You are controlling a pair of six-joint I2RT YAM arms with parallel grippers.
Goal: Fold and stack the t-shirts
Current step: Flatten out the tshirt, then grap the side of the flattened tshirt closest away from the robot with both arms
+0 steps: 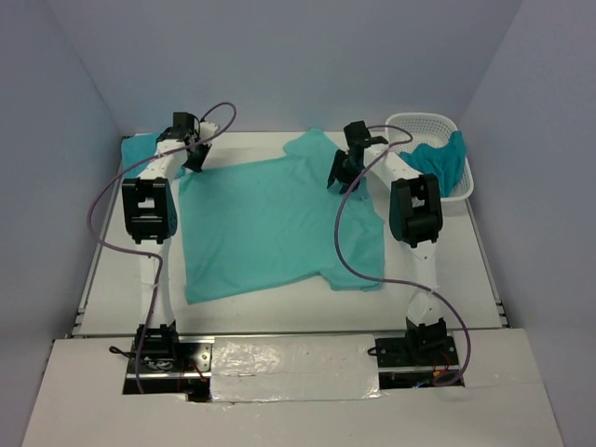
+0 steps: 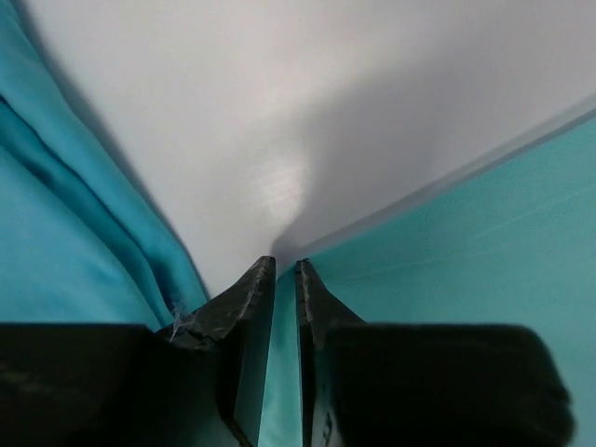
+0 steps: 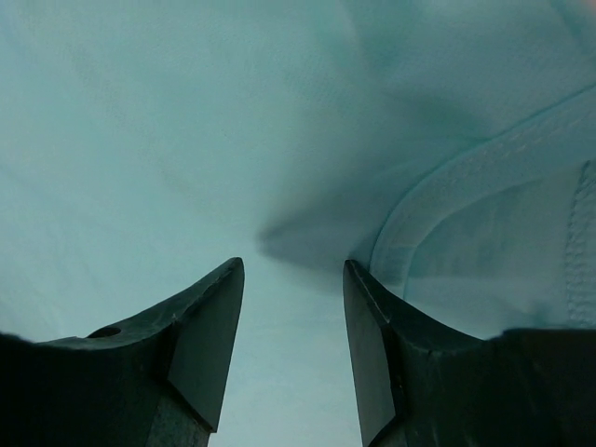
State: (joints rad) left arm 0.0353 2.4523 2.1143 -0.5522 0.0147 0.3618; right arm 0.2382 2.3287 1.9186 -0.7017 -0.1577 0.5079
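Observation:
A teal t-shirt (image 1: 270, 223) lies spread flat across the middle of the white table (image 1: 279, 303). My left gripper (image 1: 196, 156) is down at its far left corner. In the left wrist view the fingers (image 2: 285, 263) stand a narrow slit apart over the shirt's edge (image 2: 484, 214), and teal cloth shows in the slit. Whether they pinch it is not clear. My right gripper (image 1: 341, 175) hovers over the shirt's far right part. It (image 3: 293, 265) is open with flat cloth (image 3: 186, 140) below it, and a stitched seam (image 3: 466, 177) lies just to the right.
A second teal shirt (image 1: 140, 147) lies folded at the far left, close beside my left fingers (image 2: 56, 242). A white lattice basket (image 1: 424, 121) at the far right holds another teal shirt (image 1: 442, 163). Grey walls close in the table.

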